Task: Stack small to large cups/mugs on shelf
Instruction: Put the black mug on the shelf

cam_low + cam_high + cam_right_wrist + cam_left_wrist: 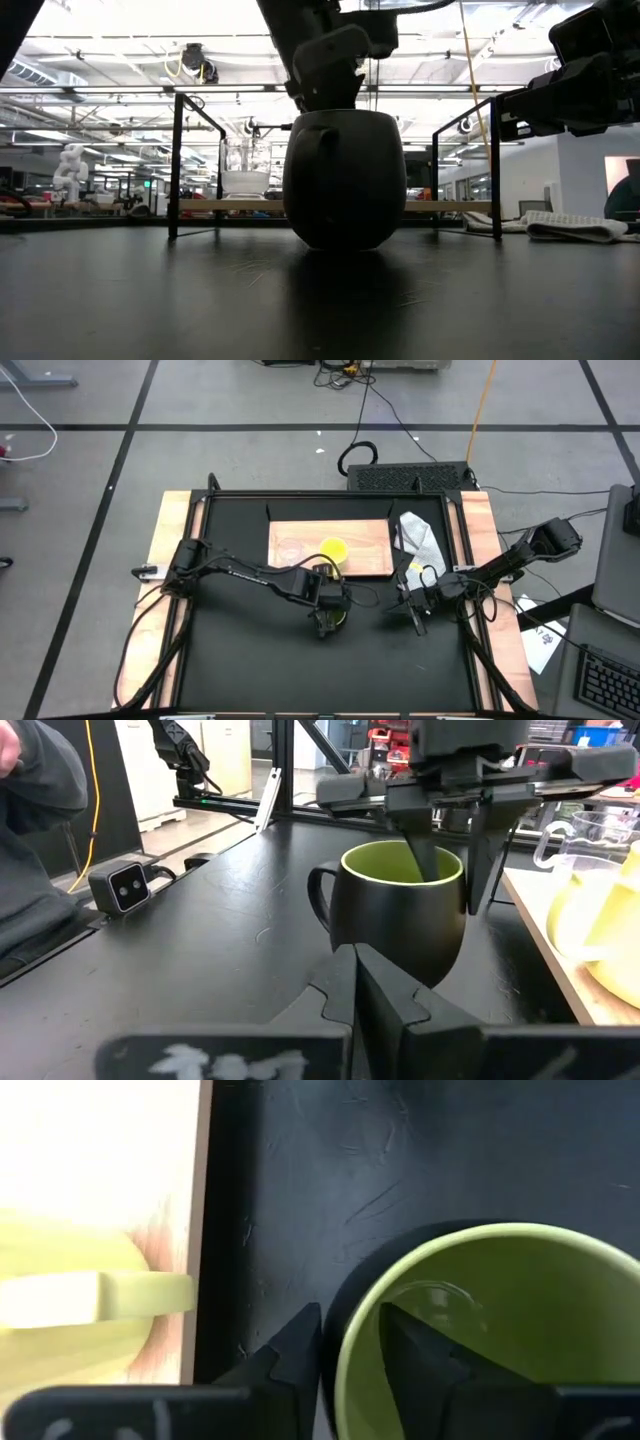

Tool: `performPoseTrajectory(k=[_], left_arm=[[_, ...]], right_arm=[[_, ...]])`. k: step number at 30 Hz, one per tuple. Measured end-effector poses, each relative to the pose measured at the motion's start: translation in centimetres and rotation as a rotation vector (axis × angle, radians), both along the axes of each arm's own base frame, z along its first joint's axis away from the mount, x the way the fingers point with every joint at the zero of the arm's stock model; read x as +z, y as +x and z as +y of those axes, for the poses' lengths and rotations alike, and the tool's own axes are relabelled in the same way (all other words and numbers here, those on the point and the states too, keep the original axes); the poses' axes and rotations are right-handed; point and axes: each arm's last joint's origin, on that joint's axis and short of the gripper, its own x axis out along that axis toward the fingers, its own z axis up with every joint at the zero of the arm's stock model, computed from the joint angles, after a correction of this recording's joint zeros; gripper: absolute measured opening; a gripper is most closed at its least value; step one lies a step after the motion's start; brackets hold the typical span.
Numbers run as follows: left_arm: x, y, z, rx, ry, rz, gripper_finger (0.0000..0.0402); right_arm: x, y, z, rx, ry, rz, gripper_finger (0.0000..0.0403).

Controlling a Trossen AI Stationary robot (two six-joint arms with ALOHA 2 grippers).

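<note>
Writing: none legible | left hand (pixel 445 870) straddling olive mug (pixel 400 915) rim, slightly parted | right hand (pixel 352 982) clenched, empty

A grey floor (pixel 250 460) crossed by dark seam lines surrounds the black-topped desk (pixel 250 660), with a yellow cable (pixel 484 400) and black cables (pixel 385 415) trailing across it to a black perforated box (pixel 410 477) at the desk's far edge. Seen from desk height, rows of bright ceiling lights (pixel 120 40) glare over an open workshop, where a black metal frame (pixel 178 165) rises from the desk and a white humanoid figure (pixel 70 170) stands far off. A person's grey sleeve (pixel 40 830) shows at the desk's side, near a small grey camera box (pixel 122 885).
</note>
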Motion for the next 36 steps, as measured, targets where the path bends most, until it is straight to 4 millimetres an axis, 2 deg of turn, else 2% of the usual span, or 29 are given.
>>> performPoseTrajectory(k=[5,11,19,22,25,29,35,36], left_arm=[[0.6,0.0,-0.6,-0.016,-0.005,-0.004,0.0143],[2.5,0.3,-1.0,-0.029,-0.006,-0.031,0.0185],[3.9,0.2,-0.6,-0.032,0.093,-0.018,0.02],[5.5,-0.3,-0.5,-0.037,0.149,-0.016,0.02],[8.2,-1.7,-0.2,-0.008,0.188,-0.035,0.0198],[11.1,-4.4,0.6,0.033,0.174,-0.013,0.0162],[14.0,-9.5,1.6,0.064,0.149,-0.027,0.0023],[14.2,-10.4,1.8,0.082,0.136,-0.043,0.0013]], right_arm=[[0.0,0.0,0.0,0.0,0.001,0.0,0.0],[0.0,0.0,0.0,0.0,0.001,0.0,0.0],[0.0,0.0,0.0,-0.001,0.016,0.006,0.0],[-0.1,0.0,0.0,-0.002,0.014,0.015,0.0],[-0.2,0.0,0.0,-0.002,0.012,0.02,0.0],[-0.2,0.0,0.0,-0.002,0.011,0.023,0.0],[-0.1,0.0,0.0,-0.002,0.011,0.019,0.0],[-0.2,0.0,0.0,-0.002,0.011,0.019,0.0]])
